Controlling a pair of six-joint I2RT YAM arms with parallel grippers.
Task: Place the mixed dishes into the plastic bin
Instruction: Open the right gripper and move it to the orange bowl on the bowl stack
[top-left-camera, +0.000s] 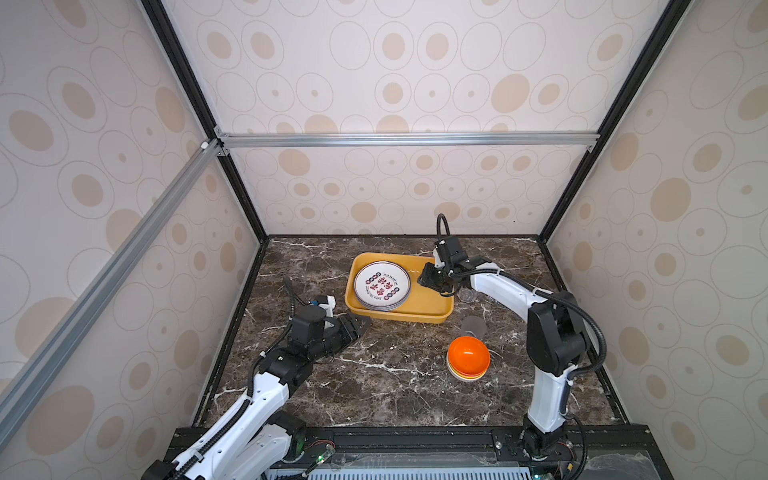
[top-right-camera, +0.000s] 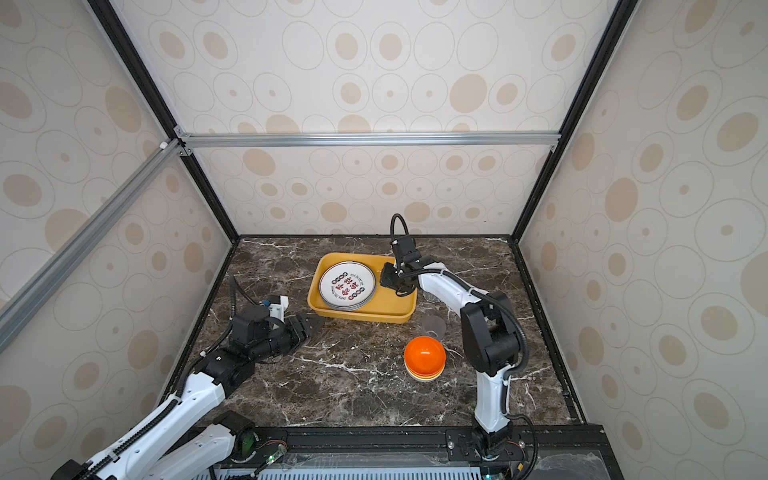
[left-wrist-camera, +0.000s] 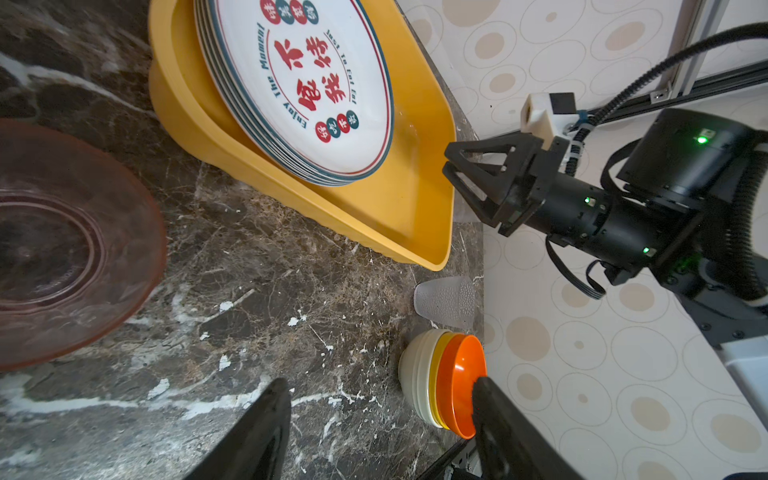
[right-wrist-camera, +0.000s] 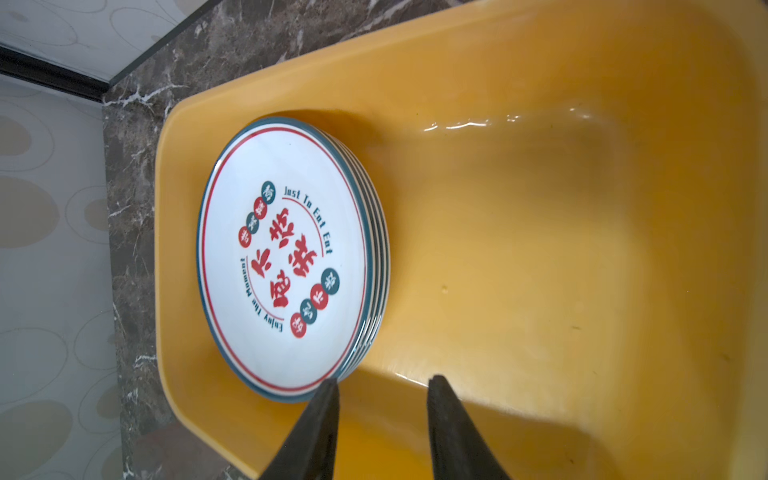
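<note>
Dark marble tabletop (top-left-camera: 374, 395), spotted walls around. The stack of round white printed plates (top-left-camera: 382, 284) sits inside the mustard-yellow plastic bin (top-left-camera: 415, 316). That part looks done! The right gripper (right-wrist-camera: 382, 380) hovers over the bin's bare floor, jaws parted and empty. The left gripper (top-left-camera: 361, 325) hovers beside the bin, jaws wide and empty. Yet to go: the orange-topped stack of small bowls (top-left-camera: 468, 355), the greyish translucent cup, the clear cup and the brownish translucent plate.
</note>
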